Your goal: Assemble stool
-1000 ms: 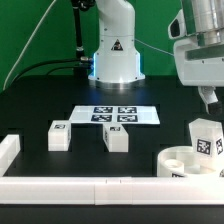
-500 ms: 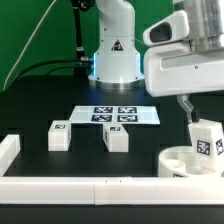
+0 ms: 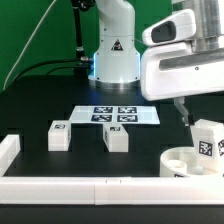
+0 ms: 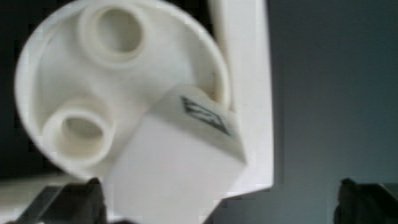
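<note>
The round white seat (image 3: 180, 161) lies at the exterior view's right, against the front border bar. One block leg (image 3: 208, 140) with a tag stands upright on the seat's right side. Two more tagged legs (image 3: 58, 135) (image 3: 116, 138) lie on the black table in front of the marker board. My gripper (image 3: 186, 114) hangs open and empty just above and behind the standing leg. In the wrist view the seat (image 4: 107, 90) shows two round holes. The leg (image 4: 178, 165) rises from it toward my open gripper (image 4: 222, 205), nearer to one dark finger (image 4: 71, 200).
The marker board (image 3: 116, 115) lies flat mid-table before the robot base (image 3: 115, 60). A long white border bar (image 3: 90, 188) runs along the front and a short one (image 3: 8, 150) at the exterior view's left. The bar also shows in the wrist view (image 4: 244, 40) beside the seat.
My gripper has come down from the upper right and the wrist has turned, ending close over the standing leg. The leg and the seat have shifted slightly right; the two loose legs have stayed where they were.
</note>
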Controlling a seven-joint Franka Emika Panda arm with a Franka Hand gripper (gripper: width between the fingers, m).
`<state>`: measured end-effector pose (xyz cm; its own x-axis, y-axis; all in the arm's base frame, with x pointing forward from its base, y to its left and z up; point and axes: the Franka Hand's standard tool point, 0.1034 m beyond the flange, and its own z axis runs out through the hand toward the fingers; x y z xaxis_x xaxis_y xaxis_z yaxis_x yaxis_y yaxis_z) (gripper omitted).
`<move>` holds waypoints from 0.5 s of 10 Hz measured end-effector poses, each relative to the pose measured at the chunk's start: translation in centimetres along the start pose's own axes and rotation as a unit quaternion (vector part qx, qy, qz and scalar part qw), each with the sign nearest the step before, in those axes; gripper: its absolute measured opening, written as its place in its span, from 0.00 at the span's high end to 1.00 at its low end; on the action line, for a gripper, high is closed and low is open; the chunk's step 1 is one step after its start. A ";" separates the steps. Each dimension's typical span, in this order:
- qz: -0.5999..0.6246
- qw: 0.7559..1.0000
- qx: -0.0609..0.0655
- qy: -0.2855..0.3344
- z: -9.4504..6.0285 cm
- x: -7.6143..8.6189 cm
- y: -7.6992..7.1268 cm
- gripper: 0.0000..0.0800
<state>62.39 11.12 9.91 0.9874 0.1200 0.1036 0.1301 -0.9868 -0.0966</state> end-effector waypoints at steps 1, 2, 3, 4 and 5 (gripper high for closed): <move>-0.120 0.992 -0.021 -0.017 0.2 -0.4 -0.4 0.19; -0.181 0.982 -0.027 -0.038 0.7 -0.8 -0.6 0.19; -0.224 0.974 -0.023 -0.032 0.6 -0.5 0.2 0.19; -0.242 0.969 -0.029 -0.035 0.6 -0.5 0.6 0.19; -0.263 0.964 -0.029 -0.036 0.6 -0.5 0.6 0.19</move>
<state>62.01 10.53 9.17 0.7900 0.6108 0.0535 0.6114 -0.7913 0.0052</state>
